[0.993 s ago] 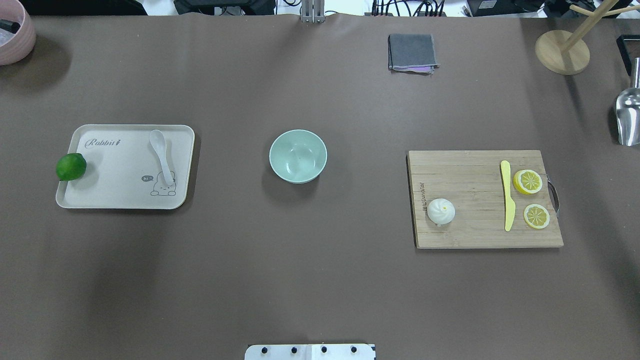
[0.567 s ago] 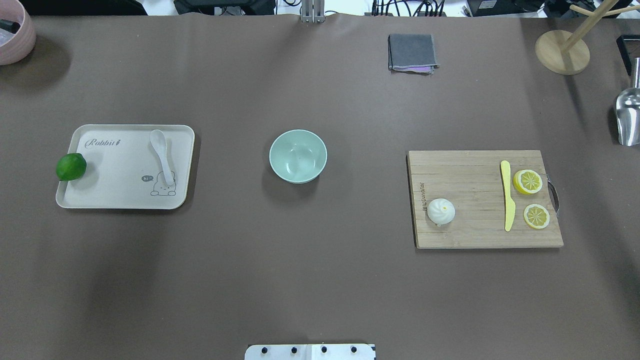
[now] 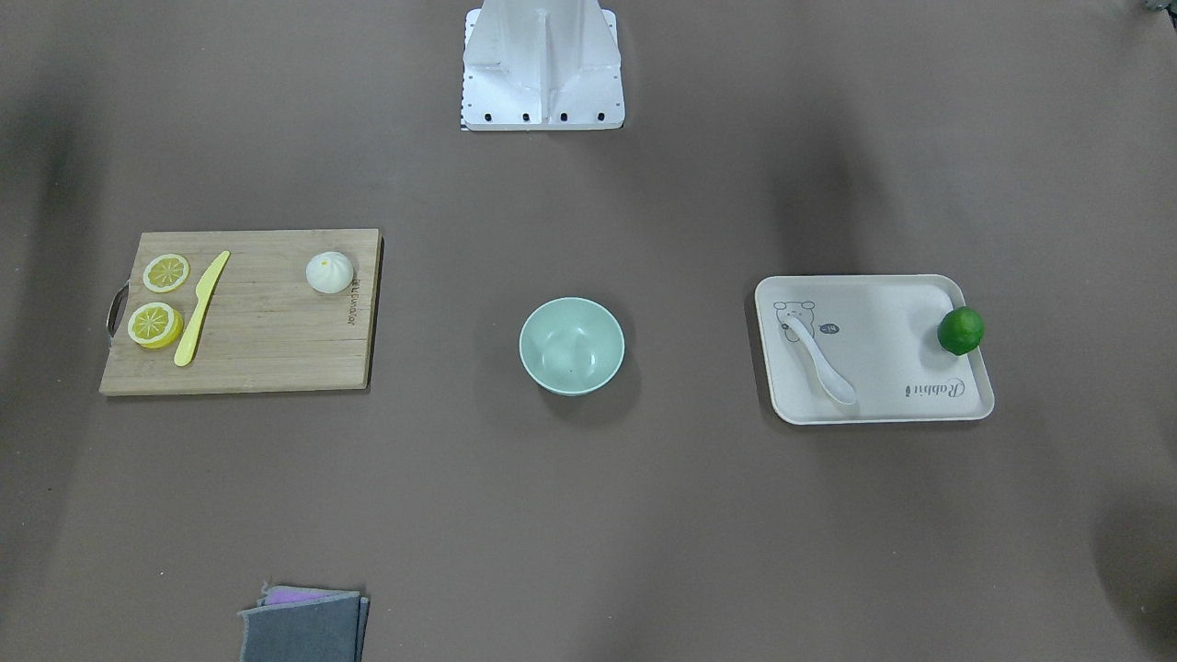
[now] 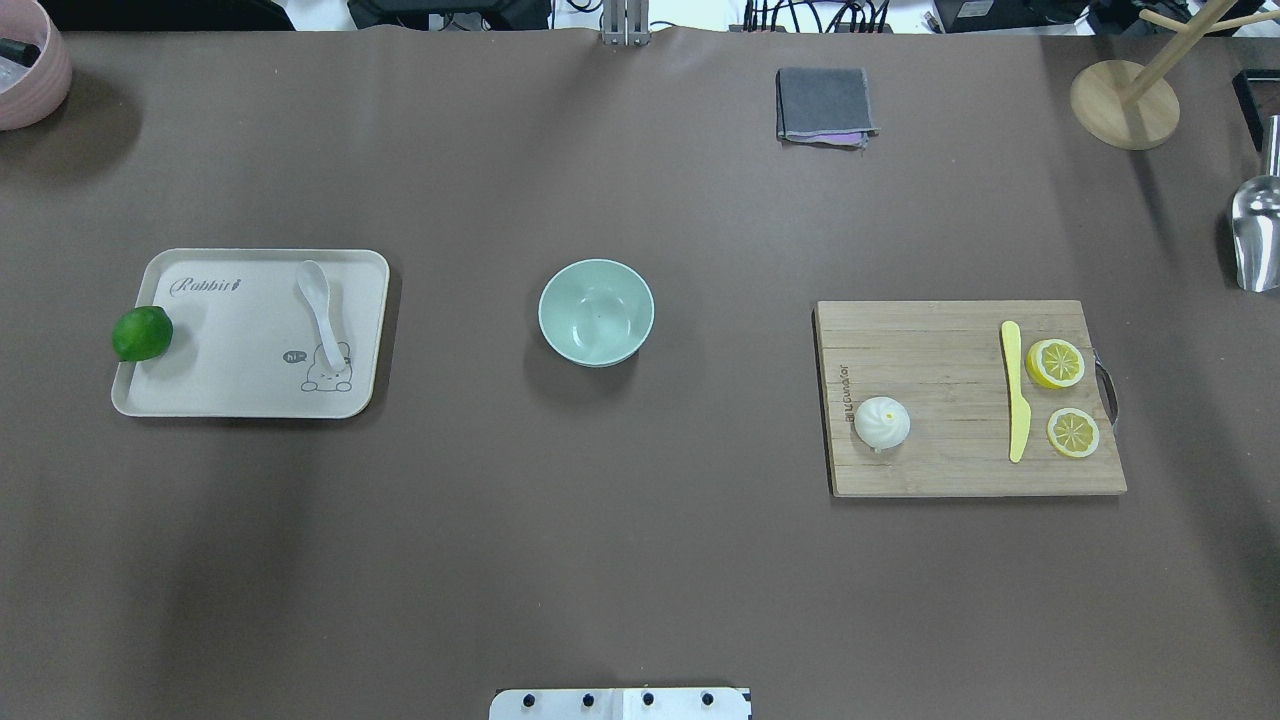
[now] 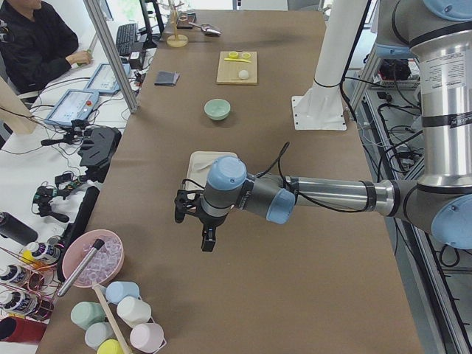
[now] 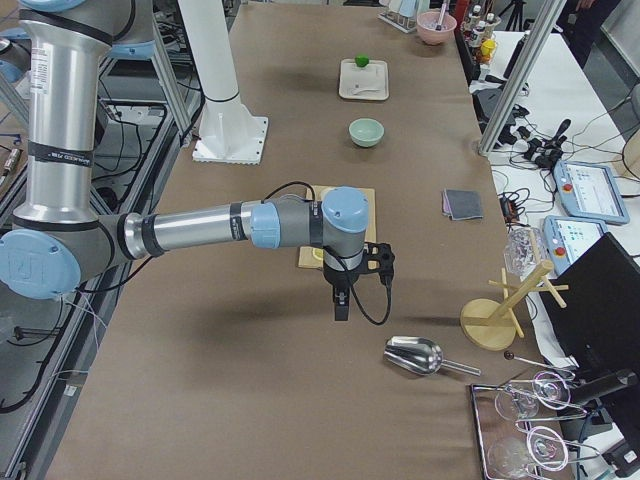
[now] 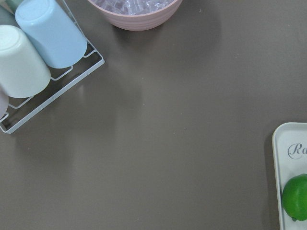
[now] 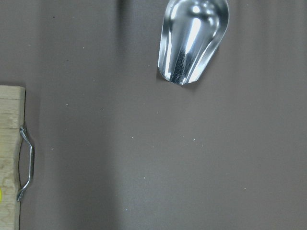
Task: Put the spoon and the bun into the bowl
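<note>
The white spoon (image 4: 322,312) lies on a beige tray (image 4: 230,385) at the table's left; it also shows in the front view (image 3: 818,360). The white bun (image 4: 882,423) sits on a wooden cutting board (image 4: 940,470) at the right. The mint-green bowl (image 4: 596,312) stands empty between them. The left gripper (image 5: 209,240) hangs over the table beyond the tray's outer end. The right gripper (image 6: 340,305) hangs beyond the board's outer end. Both show only in the side views, so I cannot tell whether they are open or shut.
A green lime (image 4: 142,333) sits at the tray's left edge. A yellow knife (image 4: 1016,390) and lemon slices (image 4: 1056,363) lie on the board. A metal scoop (image 8: 193,38), a wooden stand (image 4: 1124,104), a grey cloth (image 4: 824,104), a pink bowl (image 7: 134,12) and a cup rack (image 7: 43,52) stand around the edges.
</note>
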